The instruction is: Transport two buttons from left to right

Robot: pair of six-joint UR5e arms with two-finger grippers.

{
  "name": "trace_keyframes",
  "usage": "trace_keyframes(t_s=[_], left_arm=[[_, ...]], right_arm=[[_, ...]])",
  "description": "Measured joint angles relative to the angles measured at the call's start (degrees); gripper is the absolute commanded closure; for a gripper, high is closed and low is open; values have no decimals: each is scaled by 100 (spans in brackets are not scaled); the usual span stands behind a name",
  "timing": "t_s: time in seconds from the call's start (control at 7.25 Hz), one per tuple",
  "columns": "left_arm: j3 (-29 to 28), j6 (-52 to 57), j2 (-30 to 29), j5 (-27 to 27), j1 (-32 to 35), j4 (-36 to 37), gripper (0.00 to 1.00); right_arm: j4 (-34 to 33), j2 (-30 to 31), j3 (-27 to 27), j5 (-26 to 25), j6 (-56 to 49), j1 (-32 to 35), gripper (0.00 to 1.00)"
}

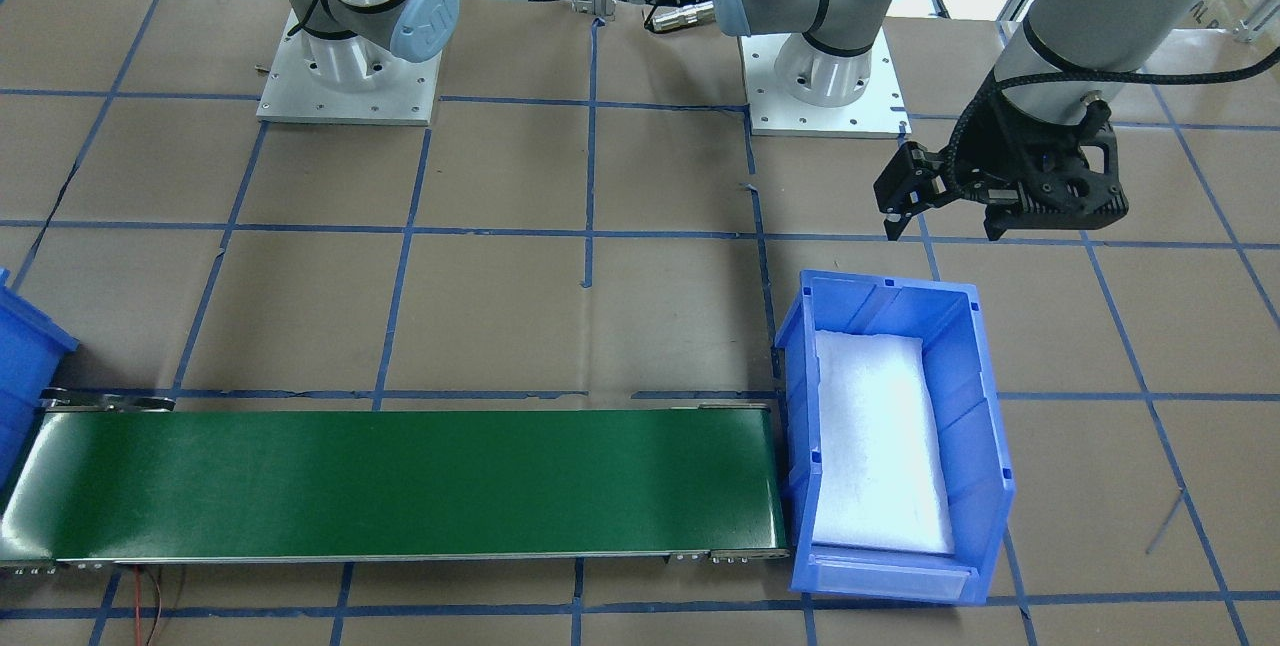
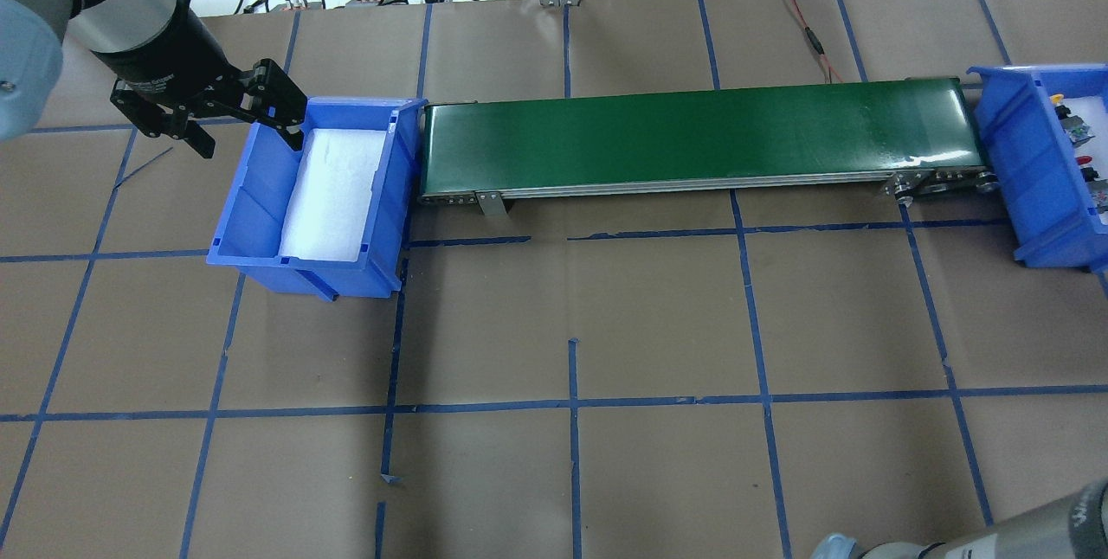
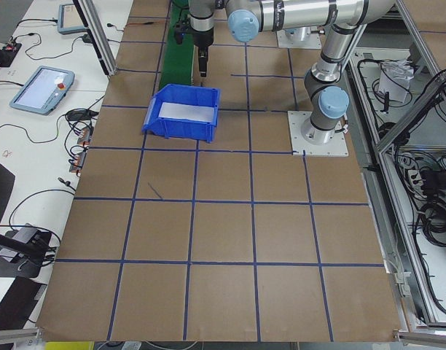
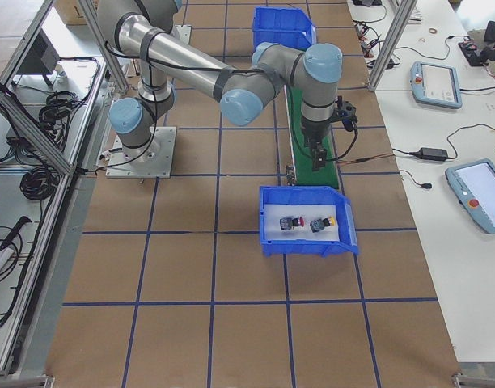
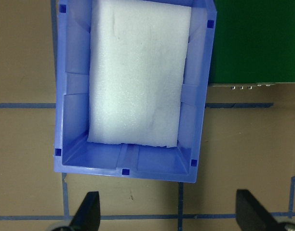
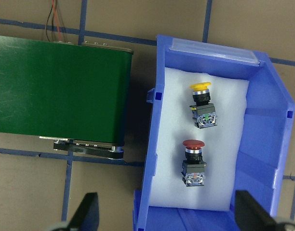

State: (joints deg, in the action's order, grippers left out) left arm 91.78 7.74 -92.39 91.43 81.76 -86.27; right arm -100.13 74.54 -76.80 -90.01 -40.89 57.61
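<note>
The red button (image 6: 193, 161) and the yellow button (image 6: 201, 103) lie on white foam in the right blue bin (image 6: 268, 120). Both also show in the exterior right view, the red button (image 4: 294, 223) beside the yellow button (image 4: 320, 223). My right gripper (image 6: 169, 214) is open and empty, high above the bin's near edge and the belt end. My left gripper (image 2: 242, 135) is open and empty above the outer far corner of the left blue bin (image 2: 260, 187), which holds only white foam. The left gripper (image 5: 169, 211) looks down on that bin.
A green conveyor belt (image 2: 692, 135) runs between the two bins; it carries nothing. The brown table has a blue tape grid. The arm bases (image 1: 820, 76) stand on plates at the robot's side. Cables (image 2: 805, 31) lie behind the belt.
</note>
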Motion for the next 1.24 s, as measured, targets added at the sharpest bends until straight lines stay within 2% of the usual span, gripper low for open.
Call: trace_keyframes(t_s=[0.28,0.55,0.97,1.24], left_arm=[[-13,87,-241,83,-68,129,0],[-20,100,-217,38,-106,191,0],[-160,121,-105,-83,-193,206,0],[-232,117,89,-355,-184,204,0]], right_arm=[[707,470,-2,0,580,490,0],[1195,726,-17,38,1489,1253,0],[1262,766,-144,63,2915,2607,0],[1222,770,-187,63,3820,3252,0]])
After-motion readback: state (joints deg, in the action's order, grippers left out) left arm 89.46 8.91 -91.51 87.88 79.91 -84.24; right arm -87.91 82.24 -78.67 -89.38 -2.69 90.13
